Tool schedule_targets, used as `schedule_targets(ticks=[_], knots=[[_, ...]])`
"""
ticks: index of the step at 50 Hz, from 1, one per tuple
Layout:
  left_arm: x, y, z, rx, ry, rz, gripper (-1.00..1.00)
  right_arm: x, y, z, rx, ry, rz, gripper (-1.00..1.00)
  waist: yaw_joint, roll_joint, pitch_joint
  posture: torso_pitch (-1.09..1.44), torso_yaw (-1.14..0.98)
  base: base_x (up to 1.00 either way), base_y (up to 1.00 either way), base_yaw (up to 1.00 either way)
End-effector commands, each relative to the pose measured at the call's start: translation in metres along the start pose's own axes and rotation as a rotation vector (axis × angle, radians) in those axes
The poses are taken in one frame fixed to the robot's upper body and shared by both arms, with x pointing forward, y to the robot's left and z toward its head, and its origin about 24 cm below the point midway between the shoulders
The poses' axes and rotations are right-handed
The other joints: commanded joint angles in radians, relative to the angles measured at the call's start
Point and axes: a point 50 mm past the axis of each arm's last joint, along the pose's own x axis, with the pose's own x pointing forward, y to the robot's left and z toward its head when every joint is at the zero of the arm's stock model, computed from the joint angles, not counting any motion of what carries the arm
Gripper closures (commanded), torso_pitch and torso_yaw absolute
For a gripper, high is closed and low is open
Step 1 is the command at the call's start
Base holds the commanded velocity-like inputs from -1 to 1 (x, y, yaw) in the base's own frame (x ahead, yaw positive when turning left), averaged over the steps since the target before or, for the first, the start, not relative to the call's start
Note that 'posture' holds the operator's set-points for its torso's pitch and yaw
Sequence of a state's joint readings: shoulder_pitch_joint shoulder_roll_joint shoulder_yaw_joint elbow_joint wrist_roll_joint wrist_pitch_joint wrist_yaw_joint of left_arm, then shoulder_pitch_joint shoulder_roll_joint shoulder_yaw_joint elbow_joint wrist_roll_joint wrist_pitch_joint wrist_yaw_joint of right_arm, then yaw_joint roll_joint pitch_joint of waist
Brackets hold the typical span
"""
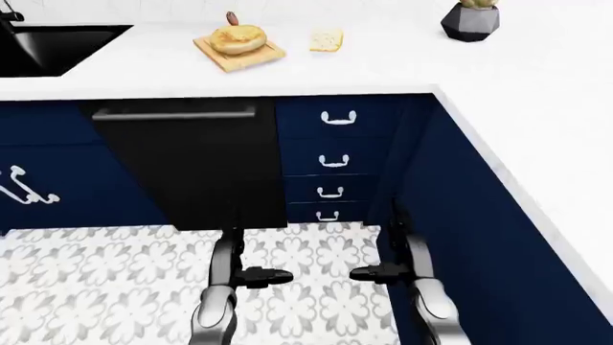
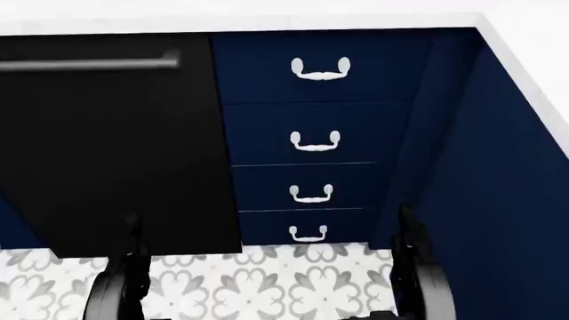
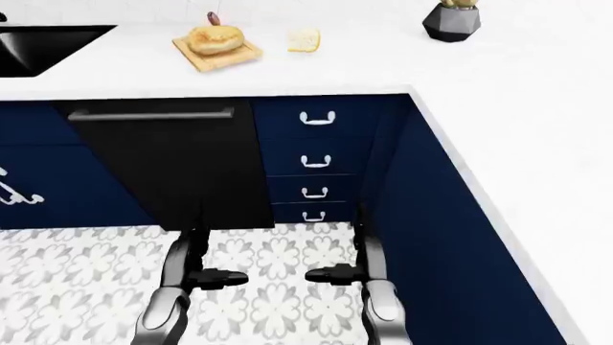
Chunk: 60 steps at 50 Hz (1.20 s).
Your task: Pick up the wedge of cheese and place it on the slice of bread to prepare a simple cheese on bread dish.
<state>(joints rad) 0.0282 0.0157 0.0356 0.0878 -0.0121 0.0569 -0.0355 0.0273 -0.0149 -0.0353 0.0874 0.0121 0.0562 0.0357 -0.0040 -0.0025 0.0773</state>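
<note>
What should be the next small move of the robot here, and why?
Probably step closer to the counter. Both the left hand and right hand hang low over the floor, empty, while the cheese wedge and the bread lie far up in the view.

bread on board, cheese just right, sink far left

White countertop — smooth, matt stone look; wooden cutting board; glossy black dishwasher panel; navy cabinets — shiny metal handles.
</note>
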Motion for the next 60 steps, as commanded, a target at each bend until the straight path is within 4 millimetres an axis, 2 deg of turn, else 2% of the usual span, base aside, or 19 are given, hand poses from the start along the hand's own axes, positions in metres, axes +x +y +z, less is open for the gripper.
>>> schedule_targets(ticks=[1,3,4,5,7,8,23,24,28,31,36,38,41,50,52,53,54,57,60], knots=[[0.003,-0.002,0.031,0.012,-0.151,-0.015,-1.00,-0.001,0.001,0.039,-0.005,-0.193,0.021,-1.00,-0.002,-0.008,-0.001,0.00,0.00,0.00,0.00,0.00],[0.001,0.000,0.034,0.011,-0.154,-0.010,-1.00,-0.002,0.003,0.038,-0.011,-0.195,0.024,-1.00,0.006,-0.001,-0.062,0.00,0.00,0.00,0.00,0.00],[0.001,0.001,0.035,0.009,-0.156,-0.006,-1.00,-0.003,0.003,0.039,-0.014,-0.196,0.027,-1.00,0.007,-0.002,-0.052,0.00,0.00,0.00,0.00,0.00],[0.001,0.002,0.036,0.007,-0.157,-0.003,-1.00,-0.003,0.004,0.040,-0.022,-0.200,0.028,-1.00,0.005,-0.006,-0.016,0.00,0.00,0.00,0.00,0.00],[0.002,0.001,0.035,0.011,-0.157,-0.002,-1.00,-0.004,0.006,0.043,-0.038,-0.210,0.030,-1.00,0.005,-0.007,-0.069,0.00,0.00,0.00,0.00,0.00],[0.003,0.001,0.034,0.013,-0.157,0.001,-1.00,-0.004,0.007,0.044,-0.043,-0.211,0.031,-1.00,0.006,-0.007,-0.074,0.00,0.00,0.00,0.00,0.00],[0.002,0.006,0.034,0.013,-0.167,0.027,-1.00,-0.005,0.012,0.042,-0.086,-0.215,0.019,-1.00,0.007,-0.001,-0.089,0.00,0.00,0.00,0.00,0.00],[0.002,0.006,0.034,0.014,-0.167,0.029,-1.00,-0.005,0.012,0.042,-0.087,-0.215,0.020,-1.00,0.006,0.005,-0.106,0.00,0.00,0.00,0.12,0.00],[0.001,0.006,0.034,0.016,-0.170,0.031,-1.00,-0.005,0.012,0.042,-0.090,-0.216,0.022,-1.00,-0.002,-0.015,-0.072,0.00,0.00,0.00,0.29,0.00],[-0.001,0.006,0.035,0.018,-0.174,0.032,-1.00,-0.005,0.013,0.041,-0.091,-0.216,0.023,-1.00,-0.006,-0.030,-0.078,0.00,0.00,0.00,0.45,0.00],[-0.002,0.006,0.036,0.018,-0.176,0.032,-1.00,-0.005,0.014,0.042,-0.093,-0.217,0.029,-1.00,-0.012,0.028,-0.055,0.00,0.00,0.00,0.46,0.00],[-0.002,0.006,0.036,0.019,-0.177,0.032,-1.00,-0.005,0.014,0.042,-0.094,-0.218,0.030,-1.00,-0.010,0.106,-0.075,0.00,0.00,0.00,0.46,0.00],[-0.003,0.006,0.037,0.019,-0.179,0.031,-1.00,-0.005,0.015,0.042,-0.094,-0.219,0.031,-1.00,0.004,0.064,-0.056,0.00,0.00,0.00,0.46,0.00],[-0.003,0.006,0.037,0.021,-0.181,0.031,-1.00,-0.005,0.015,0.043,-0.093,-0.223,0.033,-1.00,-0.006,-0.029,-0.045,0.00,0.00,0.00,0.46,0.00],[-0.004,0.006,0.038,0.022,-0.182,0.031,-1.00,-0.005,0.015,0.043,-0.091,-0.225,0.035,-1.00,-0.009,-0.065,-0.052,0.00,0.00,0.00,0.38,0.00],[-0.004,0.005,0.038,0.022,-0.182,0.030,-1.00,-0.005,0.015,0.043,-0.092,-0.225,0.035,-1.00,-0.009,-0.066,-0.056,0.00,0.00,0.00,0.23,0.00],[-0.003,0.005,0.038,0.023,-0.182,0.030,-1.00,-0.006,0.015,0.043,-0.092,-0.226,0.035,-1.00,-0.016,-0.026,-0.040,0.00,0.00,0.00,0.04,0.00],[-0.003,0.005,0.039,0.023,-0.182,0.031,-1.00,-0.006,0.015,0.044,-0.092,-0.229,0.034,-1.00,-0.010,-0.001,-0.068,0.00,0.00,0.00,0.00,0.00],[-0.004,0.005,0.039,0.025,-0.183,0.031,-1.00,-0.007,0.014,0.044,-0.090,-0.230,0.033,-1.00,0.000,-0.008,-0.077,0.00,0.00,0.00,0.00,0.00]])
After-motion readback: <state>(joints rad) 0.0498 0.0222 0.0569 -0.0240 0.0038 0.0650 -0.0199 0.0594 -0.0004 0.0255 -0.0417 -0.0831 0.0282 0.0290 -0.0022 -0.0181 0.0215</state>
